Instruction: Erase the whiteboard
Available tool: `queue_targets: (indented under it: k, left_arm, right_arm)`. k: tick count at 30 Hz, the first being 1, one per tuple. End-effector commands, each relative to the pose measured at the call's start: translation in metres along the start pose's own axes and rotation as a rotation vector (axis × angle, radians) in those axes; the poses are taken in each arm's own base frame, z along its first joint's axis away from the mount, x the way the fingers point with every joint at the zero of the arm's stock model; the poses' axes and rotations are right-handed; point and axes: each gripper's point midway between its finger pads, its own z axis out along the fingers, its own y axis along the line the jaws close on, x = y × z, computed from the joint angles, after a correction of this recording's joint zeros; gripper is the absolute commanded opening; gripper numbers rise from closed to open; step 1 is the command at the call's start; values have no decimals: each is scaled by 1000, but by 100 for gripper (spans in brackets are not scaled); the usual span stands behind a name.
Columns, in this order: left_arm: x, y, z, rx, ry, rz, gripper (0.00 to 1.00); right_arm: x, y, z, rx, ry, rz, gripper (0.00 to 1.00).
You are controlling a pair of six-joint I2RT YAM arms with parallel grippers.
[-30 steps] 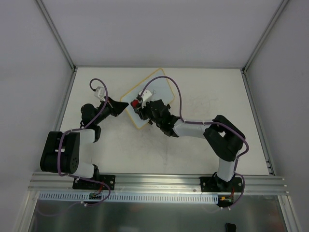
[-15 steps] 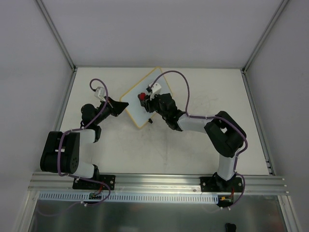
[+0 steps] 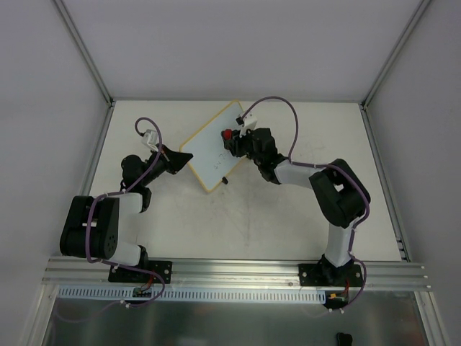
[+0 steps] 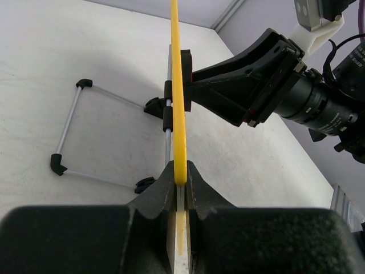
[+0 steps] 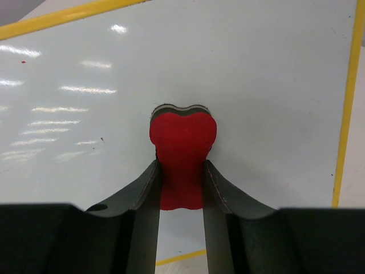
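The left pincer [image 4: 180, 169] is clamping shut on the yellow edge of the whiteboard [image 3: 209, 162], which is standing tilted on the counter [image 3: 302, 209], while the right pincer [image 5: 181, 166], closed on the red eraser [image 5: 182, 134], is pressing it against a nearly clean face, so only faint specks are looking left to wipe.

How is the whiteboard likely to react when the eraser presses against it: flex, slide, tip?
The whiteboard is probably stiff: its yellow edge runs straight in the left wrist view. With only a thin wire stand behind it, it looks light and tippy, likely why the left pincer clamps its edge. Its glossy face should let the red eraser glide.
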Motion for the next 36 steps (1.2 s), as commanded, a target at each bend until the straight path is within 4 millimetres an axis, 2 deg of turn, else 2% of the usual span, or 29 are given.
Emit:
queue_targets:
  k: [1,10,14,19,22,24,26,27,28,30,31,36]
  left_arm:
    - [-2,-25,0,110,12,49,0]
    - [-2,-25,1,111,15,48,0]
    - [-2,-26,1,112,16,48,0]
    - [-2,-27,2,114,16,51,0]
    - [-2,-26,2,114,16,51,0]
    - [-2,-28,2,117,17,53,0]
    - [-2,-28,2,119,18,53,0]
    - [-2,-28,2,119,18,53,0]
    - [-2,-28,2,119,17,54,0]
    - [-2,-29,2,122,16,53,0]
    - [-3,-30,2,128,13,58,0]
    - [-3,-30,1,128,13,58,0]
  right_arm:
    - [-5,28,5,-75,-9,7,0]
    - [16,108,-19,-208,10,-24,0]
    - [26,127,-26,-237,30,-19,0]
    - [43,134,-26,-241,61,3,0]
    - [48,130,-24,-223,63,10,0]
    - [51,122,-24,-198,67,20,0]
    - [48,103,-21,-174,64,58,0]
    - [48,101,-22,-193,69,101,0]
    - [44,83,-20,-169,58,125,0]
    - [39,71,-19,-167,39,172,0]
    - [38,57,-18,-140,34,186,0]
    - [32,16,-15,-55,27,213,0]
